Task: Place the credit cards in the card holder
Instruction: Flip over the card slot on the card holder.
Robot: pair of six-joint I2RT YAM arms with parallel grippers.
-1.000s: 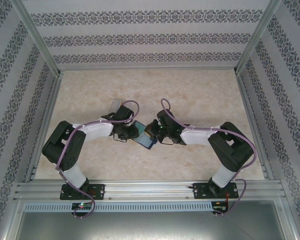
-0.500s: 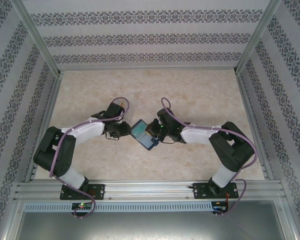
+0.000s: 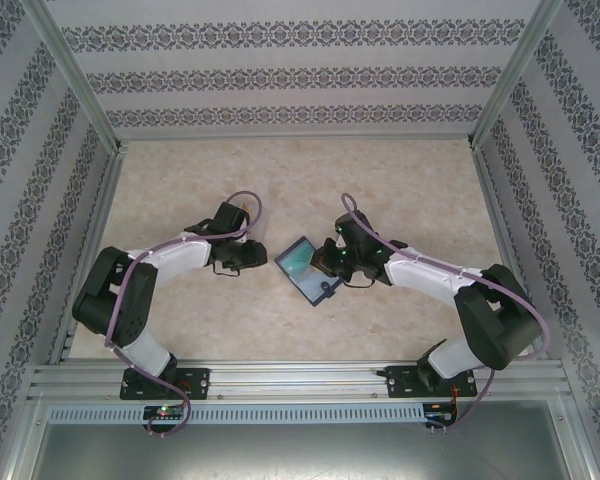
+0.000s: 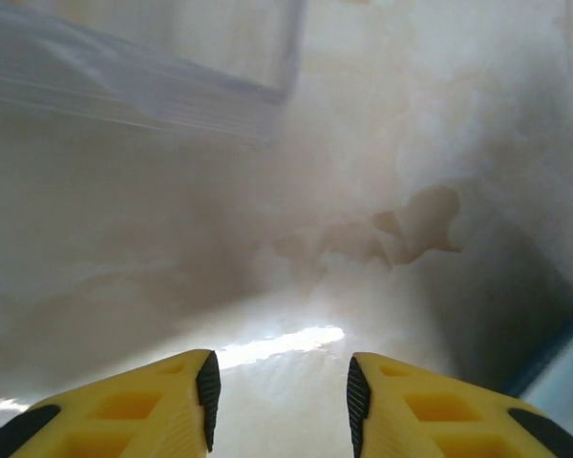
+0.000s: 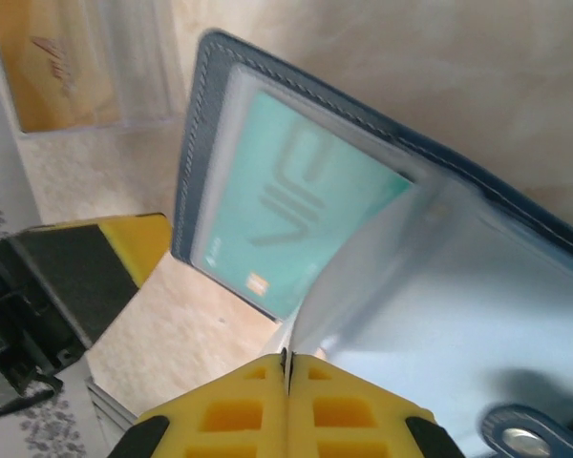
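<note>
my right fingers are pressed together on the clear inner leaf of the card holder, pinching it so the holder gapes open. a teal card sits in its pocket just beyond the tips. my left fingers are spread with nothing between them, low over the bare bench, with the holder's blue edge off to their right. to do this well, i'd hold the leaf steady and send the left fingers to the clear box, where a yellow-orange credit card lies.
</note>
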